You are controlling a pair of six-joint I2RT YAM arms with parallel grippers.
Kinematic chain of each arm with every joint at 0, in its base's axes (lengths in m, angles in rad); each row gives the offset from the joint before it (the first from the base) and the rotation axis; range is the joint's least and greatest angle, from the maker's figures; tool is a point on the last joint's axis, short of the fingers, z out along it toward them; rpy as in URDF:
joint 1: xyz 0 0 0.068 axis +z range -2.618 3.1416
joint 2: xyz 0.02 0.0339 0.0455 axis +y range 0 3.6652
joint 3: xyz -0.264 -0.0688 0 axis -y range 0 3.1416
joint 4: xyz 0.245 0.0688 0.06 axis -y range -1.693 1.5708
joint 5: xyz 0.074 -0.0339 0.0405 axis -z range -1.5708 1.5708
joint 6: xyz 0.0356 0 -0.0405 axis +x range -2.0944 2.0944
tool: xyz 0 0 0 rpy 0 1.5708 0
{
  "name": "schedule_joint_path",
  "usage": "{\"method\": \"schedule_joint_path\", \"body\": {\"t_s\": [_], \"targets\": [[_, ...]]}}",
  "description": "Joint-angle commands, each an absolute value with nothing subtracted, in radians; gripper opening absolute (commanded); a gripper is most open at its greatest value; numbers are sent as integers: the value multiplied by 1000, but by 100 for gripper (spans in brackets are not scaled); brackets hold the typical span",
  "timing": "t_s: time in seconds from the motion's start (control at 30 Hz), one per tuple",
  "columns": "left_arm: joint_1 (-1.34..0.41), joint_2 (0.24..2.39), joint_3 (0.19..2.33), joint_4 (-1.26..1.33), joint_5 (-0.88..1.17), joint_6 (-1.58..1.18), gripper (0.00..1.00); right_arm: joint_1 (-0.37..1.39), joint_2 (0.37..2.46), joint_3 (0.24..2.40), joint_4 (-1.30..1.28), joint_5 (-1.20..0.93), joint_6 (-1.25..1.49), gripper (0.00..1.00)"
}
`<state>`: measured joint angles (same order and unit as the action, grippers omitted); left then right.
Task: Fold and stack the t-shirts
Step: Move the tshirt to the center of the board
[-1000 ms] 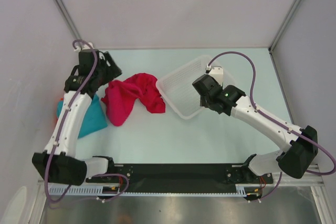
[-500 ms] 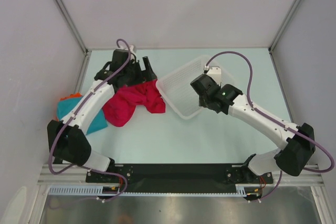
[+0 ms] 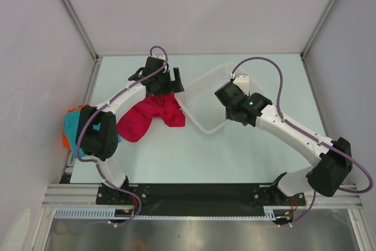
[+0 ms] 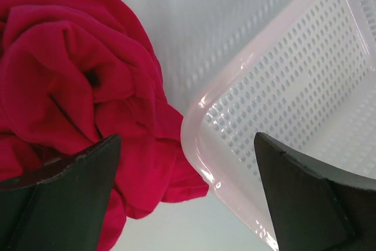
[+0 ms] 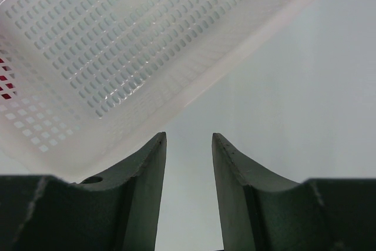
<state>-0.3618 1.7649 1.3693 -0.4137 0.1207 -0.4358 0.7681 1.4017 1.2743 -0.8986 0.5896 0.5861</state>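
Left wrist view: the left gripper (image 4: 187,139) stands at its widest, with nothing between the jaws. Under it and to its left lies the crimson shirt (image 4: 70,74), a crumpled heap of deep folds. To its right is a corner of the basket (image 4: 294,80), whose rim sits just beside the shirt's near edge.

The right gripper (image 5: 188,139) holds a narrower gap, also empty. It hovers over bare counter (image 3: 194,151), with the basket's mesh wall just ahead of its fingertips.

From above, the teal shirt (image 3: 71,126) is well behind the left gripper, out by that arm's elbow and partly hidden under it. An orange-red patch at its outer edge may be more cloth, but too little shows to say.

The teal shirt lies flat and neat, and a stack seems to have been started. My reading is that the task is past its opening step: the arms are going for the basket, to shift it.

The next move calls for the left gripper to come down onto the basket's rim at its corner. It should pinch the rim, and keep its left finger clear of the cloth. The right gripper would have to stay at the basket, so the two can shift it.
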Motion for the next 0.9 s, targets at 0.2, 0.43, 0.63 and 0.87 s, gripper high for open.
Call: {"method": "schedule_joint_path", "body": {"t_s": [0.2, 0.43, 0.63, 0.87], "targets": [[-341, 1802, 1370, -292, 2, -512, 100, 752, 1437, 1316, -904, 615, 531, 42], [-308, 1832, 1364, -322, -92, -587, 100, 744, 1468, 1328, -899, 604, 519, 42], [-293, 1833, 1342, -328, -123, -614, 100, 742, 1486, 1331, -894, 600, 508, 42], [-293, 1735, 1266, -210, -135, -629, 100, 739, 1503, 1342, -885, 588, 500, 42]]}}
